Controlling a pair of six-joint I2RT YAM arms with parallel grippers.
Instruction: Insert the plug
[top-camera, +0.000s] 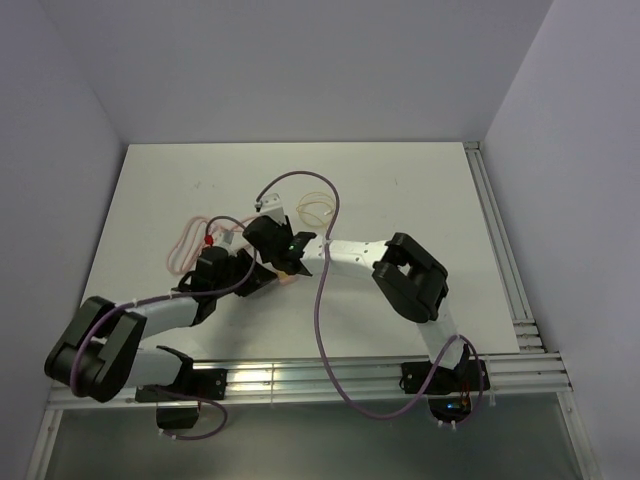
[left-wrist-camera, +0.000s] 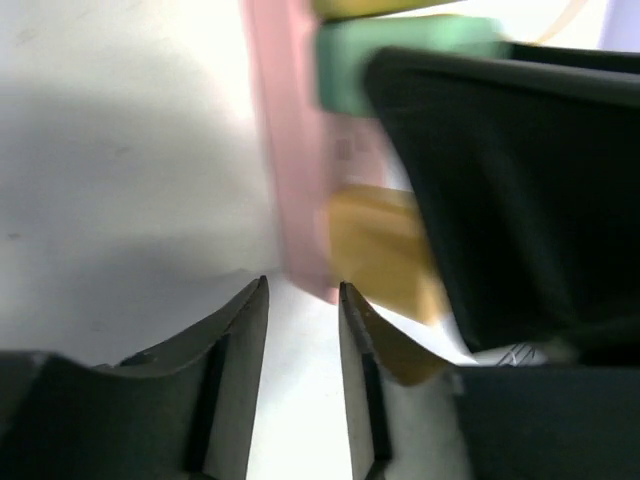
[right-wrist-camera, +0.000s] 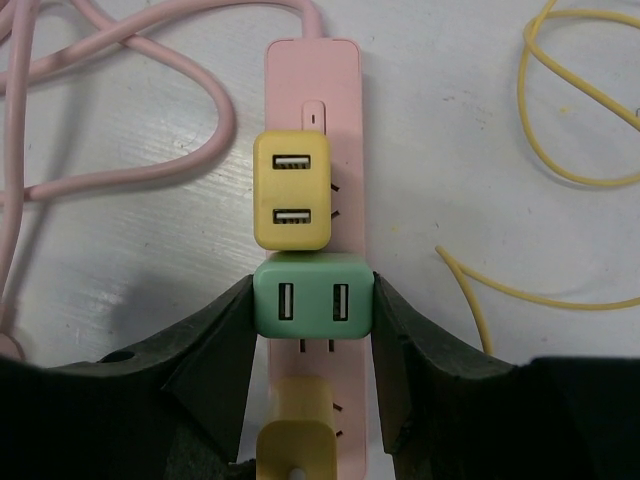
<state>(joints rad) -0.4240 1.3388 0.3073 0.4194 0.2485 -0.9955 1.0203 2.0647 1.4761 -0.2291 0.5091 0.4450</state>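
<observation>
Clamped on the square mint-green plastic plug (right-wrist-camera: 312, 302), the right claw (right-wrist-camera: 312, 296) should open and let go, as the plug already sits in the long pink plastic power strip (right-wrist-camera: 312, 70); the left claw (left-wrist-camera: 302, 292), narrowly apart, holds nothing.

1. Your top camera sits high above and behind the arms, far from the pink power strip (right-wrist-camera: 312, 130). It looks down on the whole table (top-camera: 400, 190), where the strip lies mid-table, mostly hidden under the arms.
2. Your right wrist camera hangs close above the strip and looks down along its length, with the green plug (right-wrist-camera: 312, 300) centred.
3. Your left wrist camera sits low, very near the strip's end, and its view is blurred. It shares the strip and the green plug with the right wrist view.
</observation>
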